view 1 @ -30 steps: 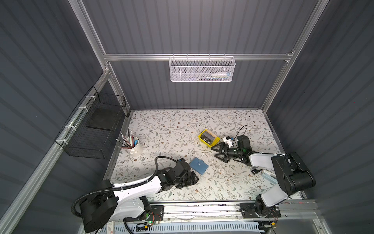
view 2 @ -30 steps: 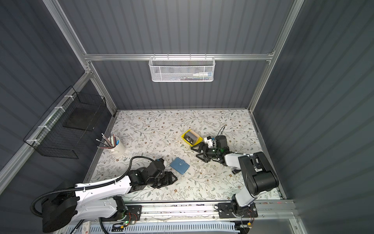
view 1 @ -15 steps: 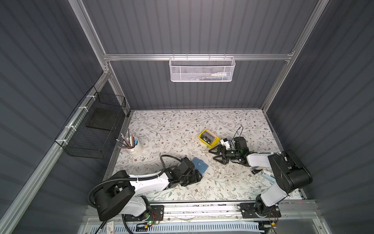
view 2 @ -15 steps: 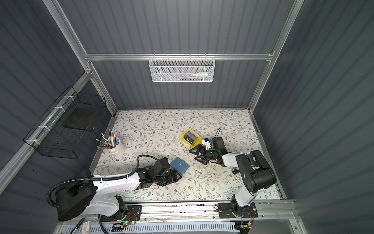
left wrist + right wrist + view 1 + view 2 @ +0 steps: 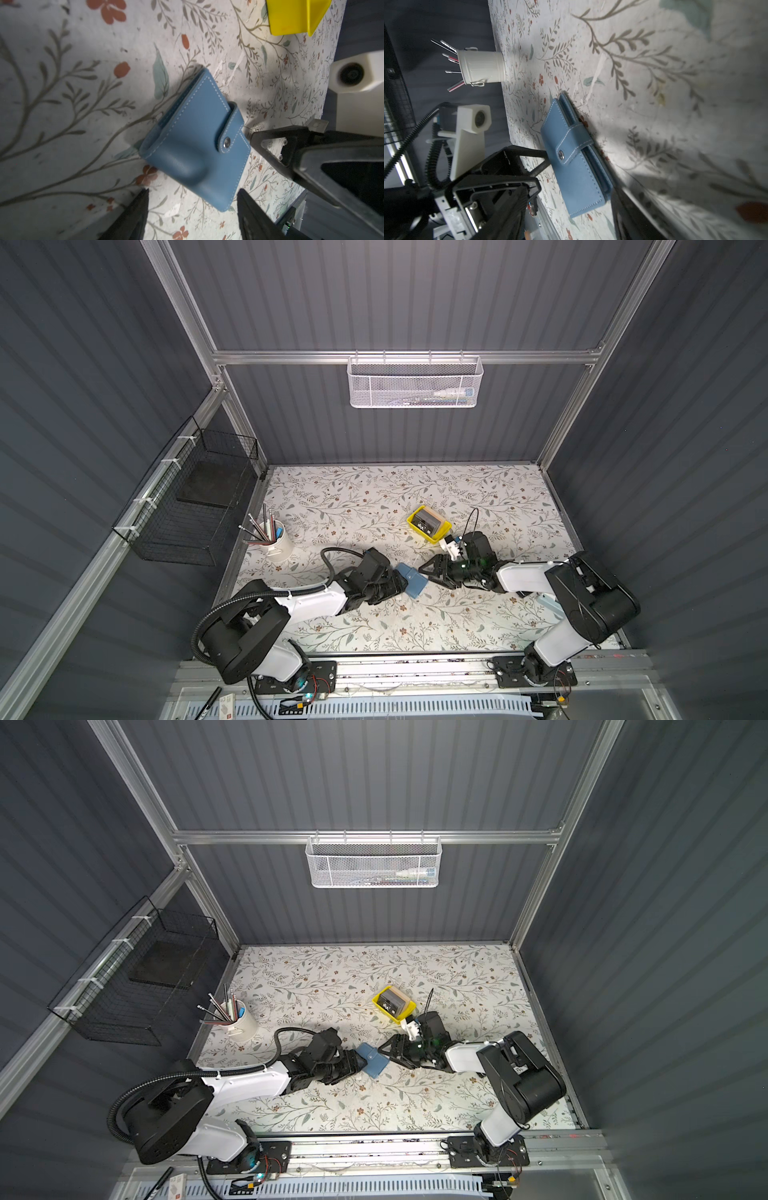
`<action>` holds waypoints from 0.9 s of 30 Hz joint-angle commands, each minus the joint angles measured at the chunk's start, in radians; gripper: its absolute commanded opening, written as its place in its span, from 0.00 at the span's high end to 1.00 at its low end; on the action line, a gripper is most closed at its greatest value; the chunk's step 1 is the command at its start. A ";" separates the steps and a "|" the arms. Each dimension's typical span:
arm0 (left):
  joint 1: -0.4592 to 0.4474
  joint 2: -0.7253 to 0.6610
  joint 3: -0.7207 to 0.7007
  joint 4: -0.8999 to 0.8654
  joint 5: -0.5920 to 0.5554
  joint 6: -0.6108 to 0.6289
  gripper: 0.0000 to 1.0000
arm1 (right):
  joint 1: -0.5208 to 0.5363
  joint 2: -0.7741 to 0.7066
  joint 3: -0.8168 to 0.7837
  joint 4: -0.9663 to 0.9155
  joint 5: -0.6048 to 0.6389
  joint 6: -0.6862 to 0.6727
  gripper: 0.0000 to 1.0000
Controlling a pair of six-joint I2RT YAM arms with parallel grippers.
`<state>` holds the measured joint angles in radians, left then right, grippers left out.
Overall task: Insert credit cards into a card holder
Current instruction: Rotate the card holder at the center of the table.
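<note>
The card holder [image 5: 412, 583] [image 5: 374, 1062] is a closed blue wallet, snap strap fastened, flat on the floral table between both arms. In the left wrist view the card holder [image 5: 195, 145] has one end between the tips of my open left gripper [image 5: 193, 199] [image 5: 398, 588], with no contact visible. My right gripper [image 5: 571, 207] [image 5: 426, 574] is open at the opposite side; a corner of the card holder [image 5: 577, 166] sits between its jaws. The black credit cards [image 5: 428, 522] [image 5: 392, 1003] lie in the yellow tray [image 5: 441, 534].
A white cup of pencils [image 5: 279, 546] [image 5: 481, 66] stands at the table's left edge. A black wire basket [image 5: 195, 506] hangs on the left wall and a white mesh basket [image 5: 415, 383] on the back rail. The yellow tray [image 5: 291, 18] is just behind the right gripper.
My right gripper has moved left from beside the tray to the card holder and its jaws have narrowed. My left gripper has moved forward to the holder's other end.
</note>
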<state>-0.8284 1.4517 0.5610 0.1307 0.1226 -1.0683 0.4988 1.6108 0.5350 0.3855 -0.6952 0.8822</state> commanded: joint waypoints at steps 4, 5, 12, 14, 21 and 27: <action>0.035 0.037 -0.001 0.092 0.063 0.028 0.33 | 0.063 -0.015 -0.022 -0.041 0.105 -0.032 0.41; 0.038 0.044 0.001 0.103 0.071 0.030 0.33 | 0.071 -0.016 -0.022 -0.043 0.112 -0.032 0.42; 0.047 0.022 -0.015 0.115 0.056 0.047 0.34 | 0.093 -0.077 -0.051 -0.033 0.126 -0.018 0.45; 0.055 0.005 -0.024 0.104 0.051 0.056 0.34 | 0.093 -0.086 -0.055 -0.036 0.127 -0.020 0.42; 0.056 -0.064 -0.096 0.127 0.089 0.035 0.35 | 0.052 -0.119 -0.050 -0.030 0.087 -0.058 0.41; 0.041 -0.052 -0.135 0.205 0.122 -0.005 0.33 | -0.019 -0.096 -0.041 0.012 0.002 -0.061 0.41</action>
<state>-0.7803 1.3907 0.4377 0.2806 0.2108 -1.0515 0.5030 1.5017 0.4896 0.3782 -0.6430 0.8421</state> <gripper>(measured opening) 0.664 0.589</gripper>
